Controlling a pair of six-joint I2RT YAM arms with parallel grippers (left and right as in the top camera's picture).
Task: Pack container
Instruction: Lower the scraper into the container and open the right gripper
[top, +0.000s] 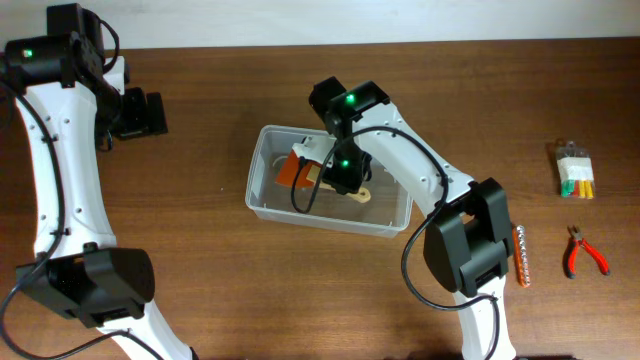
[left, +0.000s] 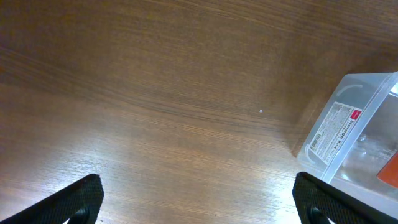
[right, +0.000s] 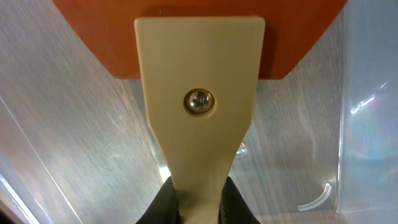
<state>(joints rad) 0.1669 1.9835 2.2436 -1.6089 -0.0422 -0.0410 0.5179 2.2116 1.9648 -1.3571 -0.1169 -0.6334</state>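
Note:
The clear plastic container (top: 262, 198) sits mid-table; its corner with a white label also shows in the left wrist view (left: 348, 124). My right gripper (top: 338, 178) is inside the container, shut on the beige handle of a scraper with an orange blade (top: 293, 170). In the right wrist view the handle (right: 199, 93) runs up from between my fingers (right: 199, 199) to the orange blade (right: 199, 37), over the container's clear floor (right: 74, 137). My left gripper (left: 199, 205) is open and empty over bare table, left of the container; it also shows in the overhead view (top: 140, 113).
At the right side of the table lie a clear pack with coloured pieces (top: 575, 170), red-handled pliers (top: 583, 252) and a strip of bits (top: 522, 256).

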